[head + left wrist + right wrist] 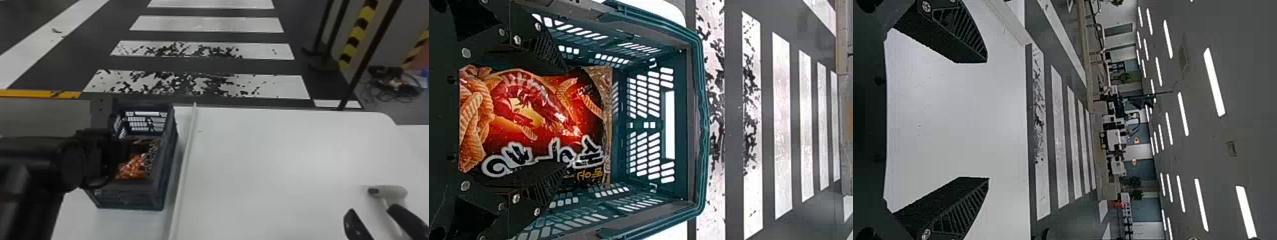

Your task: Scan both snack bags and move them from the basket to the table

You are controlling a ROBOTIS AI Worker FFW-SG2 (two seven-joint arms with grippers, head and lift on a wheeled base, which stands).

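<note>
A teal basket [131, 194] sits on the left part of a white worktop [271, 153], its far end by the worktop's far edge; a snack bag [135, 166], orange-red and dark, is inside it, its printed front facing the left wrist camera. The left gripper [123, 150] is over the basket, having come in from the left edge; in the left wrist view its fingers stand wide, one along each side of the bag (whether they touch it, I cannot tell). A pale strip [185, 159] runs from the far edge toward the near one, just right of the basket.

The right gripper [370, 209] is above the near right part of the worktop, spread wide with nothing between its fingers; close by is a light-coloured scanner [391, 192], its dark tip toward the left. Beyond the far edge is a dark floor with white stripes [204, 24] (a worn crosswalk, by its look); to the right are black poles and a tangle of cables [394, 86].
</note>
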